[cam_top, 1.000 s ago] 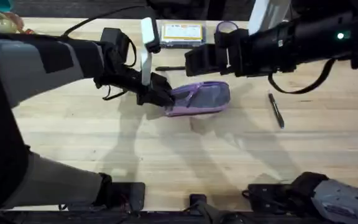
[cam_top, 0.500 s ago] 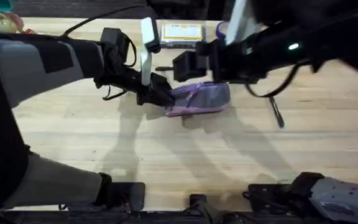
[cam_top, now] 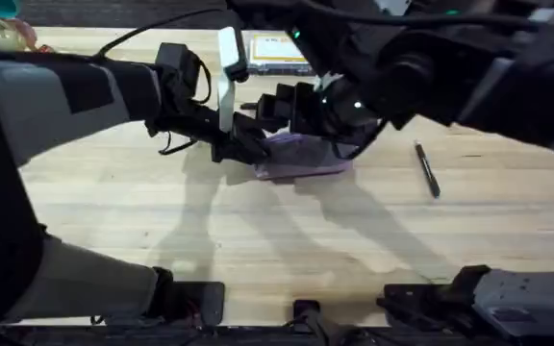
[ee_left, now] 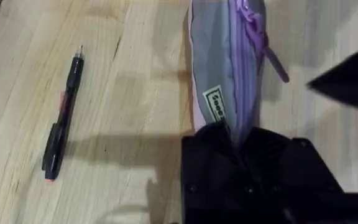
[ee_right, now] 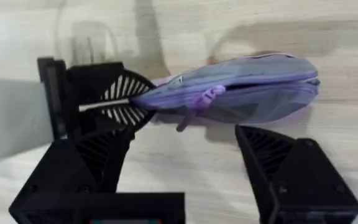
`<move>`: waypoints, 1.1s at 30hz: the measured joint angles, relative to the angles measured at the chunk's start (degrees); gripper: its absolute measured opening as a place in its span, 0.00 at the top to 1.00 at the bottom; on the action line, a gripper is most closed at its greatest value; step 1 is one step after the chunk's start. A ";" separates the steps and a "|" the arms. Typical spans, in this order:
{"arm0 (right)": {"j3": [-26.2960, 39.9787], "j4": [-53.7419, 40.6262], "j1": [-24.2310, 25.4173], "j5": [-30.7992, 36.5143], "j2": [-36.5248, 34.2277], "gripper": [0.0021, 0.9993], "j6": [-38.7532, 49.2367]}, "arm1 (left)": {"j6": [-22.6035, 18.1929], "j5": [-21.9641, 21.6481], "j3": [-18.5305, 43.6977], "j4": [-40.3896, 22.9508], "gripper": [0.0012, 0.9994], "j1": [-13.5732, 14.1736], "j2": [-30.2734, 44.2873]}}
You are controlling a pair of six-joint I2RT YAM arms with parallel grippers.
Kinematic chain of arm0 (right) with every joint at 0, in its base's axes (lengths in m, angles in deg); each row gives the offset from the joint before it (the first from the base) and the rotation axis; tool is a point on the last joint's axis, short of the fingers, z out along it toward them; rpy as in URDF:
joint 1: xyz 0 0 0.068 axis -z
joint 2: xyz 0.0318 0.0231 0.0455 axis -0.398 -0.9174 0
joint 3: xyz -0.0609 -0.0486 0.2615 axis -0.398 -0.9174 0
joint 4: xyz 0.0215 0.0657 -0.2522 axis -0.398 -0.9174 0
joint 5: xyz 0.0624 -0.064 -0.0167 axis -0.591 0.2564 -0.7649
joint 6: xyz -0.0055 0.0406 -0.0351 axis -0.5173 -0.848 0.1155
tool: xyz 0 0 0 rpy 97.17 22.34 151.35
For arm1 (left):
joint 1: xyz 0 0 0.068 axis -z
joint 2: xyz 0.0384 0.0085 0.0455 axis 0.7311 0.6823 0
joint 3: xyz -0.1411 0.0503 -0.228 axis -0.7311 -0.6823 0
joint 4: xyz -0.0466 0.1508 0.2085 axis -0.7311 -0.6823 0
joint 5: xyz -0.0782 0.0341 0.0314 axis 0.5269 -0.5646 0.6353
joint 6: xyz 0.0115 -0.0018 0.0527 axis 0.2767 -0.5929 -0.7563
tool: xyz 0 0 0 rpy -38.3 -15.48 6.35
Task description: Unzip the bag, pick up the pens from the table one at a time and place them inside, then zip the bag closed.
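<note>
We clamp the bag (ee_left: 225, 81) at its nearer end with our left end effector (ee_left: 232, 140), pinning it to the surface (cam_top: 258, 231) so the zipper can be drawn. Our right end effector (ee_right: 185, 162) hangs wide open over the zipper pull (ee_right: 197, 102). At three o'clock lies a pen (cam_top: 427, 170); the bag's label is unreadable.

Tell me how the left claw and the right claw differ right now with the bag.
The left claw is shut on one end of the bag, pinning it on the table; the right claw is open and holds nothing. The left claw touches the fabric, while the right claw hovers beside the bag, its fingers spread near the zipper pull. Both are black and point at the same bag.
</note>
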 joint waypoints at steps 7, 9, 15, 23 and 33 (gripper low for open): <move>0.00 0.56 0.02 1.14 -3.75 0.02 -5.52 | 0.00 -0.01 0.00 0.00 0.96 0.00 0.00; 0.00 0.64 0.00 1.15 -4.77 0.10 -6.98 | 0.00 0.00 0.00 0.00 0.96 0.00 -0.01; 0.00 1.79 0.02 1.35 -5.74 0.28 -8.13 | 0.00 0.00 0.00 0.02 0.96 0.00 0.00; 0.00 2.52 0.02 2.67 -6.96 0.47 -9.06 | 0.00 0.00 0.00 0.04 0.96 0.00 -0.02; 0.00 2.66 0.02 3.48 -6.96 0.81 -9.32 | 0.00 0.00 0.00 0.04 0.96 0.00 0.00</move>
